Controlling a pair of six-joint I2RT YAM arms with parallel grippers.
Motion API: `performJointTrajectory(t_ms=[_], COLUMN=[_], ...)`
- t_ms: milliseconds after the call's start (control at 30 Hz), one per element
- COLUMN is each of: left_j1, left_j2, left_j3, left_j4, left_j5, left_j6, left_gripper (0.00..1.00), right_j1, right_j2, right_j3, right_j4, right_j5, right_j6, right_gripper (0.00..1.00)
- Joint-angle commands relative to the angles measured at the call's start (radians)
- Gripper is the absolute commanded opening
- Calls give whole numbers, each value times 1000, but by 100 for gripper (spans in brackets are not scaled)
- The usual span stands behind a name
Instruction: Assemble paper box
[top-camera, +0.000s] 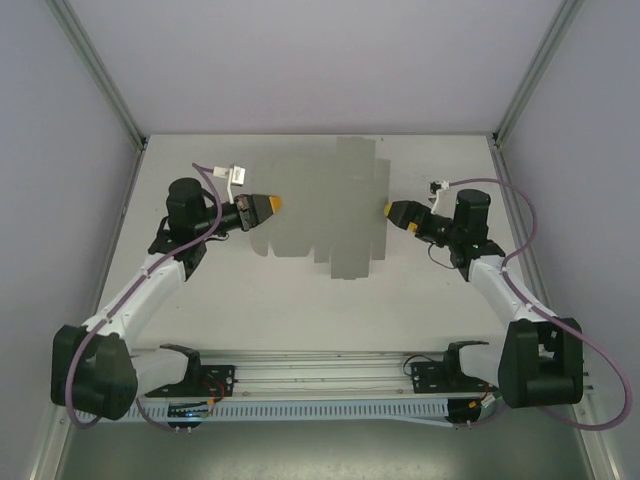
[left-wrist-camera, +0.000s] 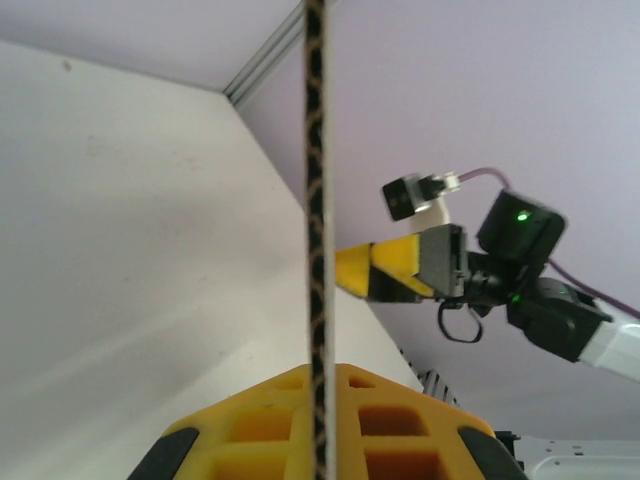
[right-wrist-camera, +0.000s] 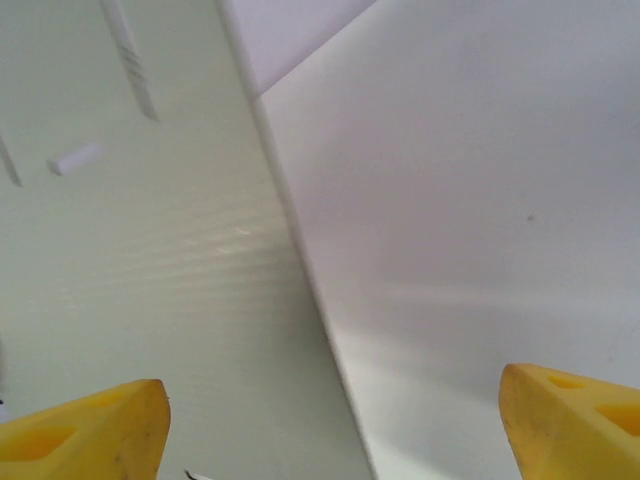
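white table (top-camera: 300, 312), grey walls (top-camera: 330, 60); left gripper (top-camera: 272, 206) pinches flat paper box (top-camera: 330, 212), right gripper (top-camera: 390, 210) spread

One paper box (top-camera: 320, 215), seemingly single sheet; two end effectors (top-camera: 274, 206) (top-camera: 391, 211).

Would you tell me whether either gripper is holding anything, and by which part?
The left gripper pinches the flat paper box by its left edge. The right gripper is open near the right edge, holding nothing.
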Motion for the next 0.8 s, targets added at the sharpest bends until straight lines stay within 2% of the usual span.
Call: performJointTrajectory(t_ms=[0,400,467,533,567,633,767], left_j1=[-4,-4,-5,-4,-4,-5,-4], left_j2=[-49,-63,-59,-59,-61,-63,-56], left_j3=[3,-10,-12,-11,-11,-8,2], left_j4=[94,129,133,130,124,94,27], left_j5=[23,28,22,10,3,-17,-60], left_j6=[-55,-89,-91,-89,-84,-68,-36], left_gripper=[0,0,0,0,0,0,0], right_j1=[-3,41,61,70,71,76,129], right_j2=[19,86,91,88,82,64,25], right_j3=[3,84,101,110,114,128,228], right_j4=[104,238,237,214,197,113,-254], right_j5=[-131,-228,-235,-225,-214,-177,42], right_j6=[48,107,109,106,98,52,-158], right_gripper=[80,61,54,39,28,18,12])
